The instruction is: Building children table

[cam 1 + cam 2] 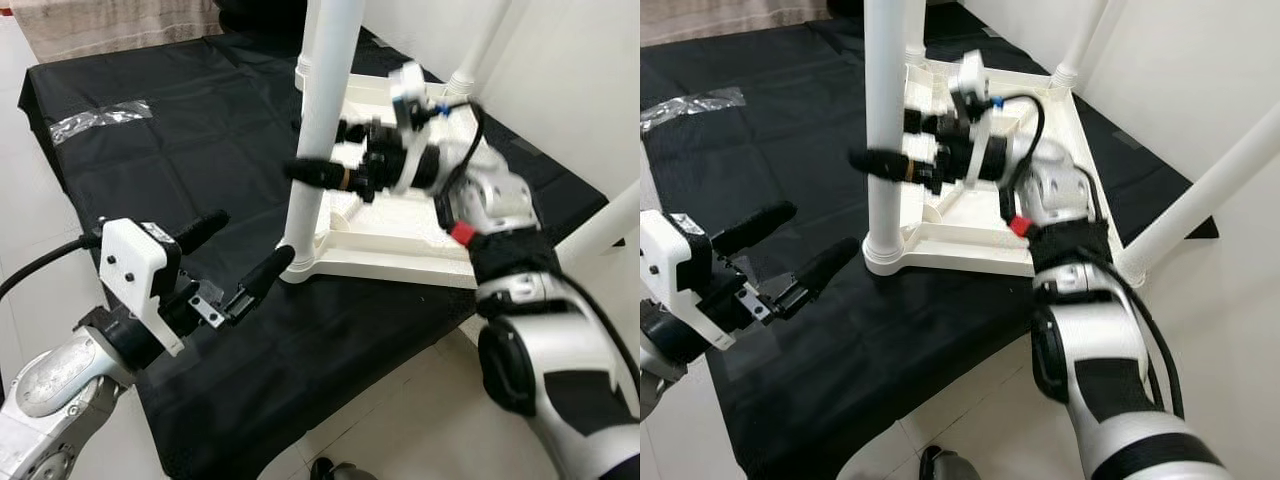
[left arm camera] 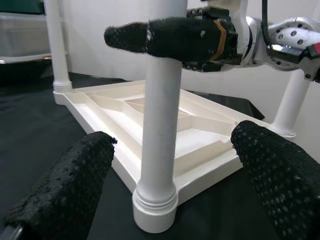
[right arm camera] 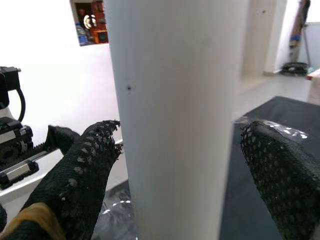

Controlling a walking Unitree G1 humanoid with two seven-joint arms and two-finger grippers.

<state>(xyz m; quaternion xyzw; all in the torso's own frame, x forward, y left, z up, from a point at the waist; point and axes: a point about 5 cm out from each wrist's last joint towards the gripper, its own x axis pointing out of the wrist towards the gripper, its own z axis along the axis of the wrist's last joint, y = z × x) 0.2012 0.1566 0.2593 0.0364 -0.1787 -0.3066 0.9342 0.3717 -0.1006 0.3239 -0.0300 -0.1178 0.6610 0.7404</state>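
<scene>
The white tabletop (image 1: 400, 245) is laid upside down on a black sheet (image 1: 180, 150), with white legs standing up from its corners. The near leg (image 1: 318, 140) is straddled by the right gripper (image 1: 322, 152); its fingers are seen on either side of the tube, gaps showing, so a firm hold cannot be told. The left gripper (image 1: 235, 252) is held spread wide, nothing in it, in the air short of the leg. Clear plastic wrap (image 1: 100, 118) is seen further back.
</scene>
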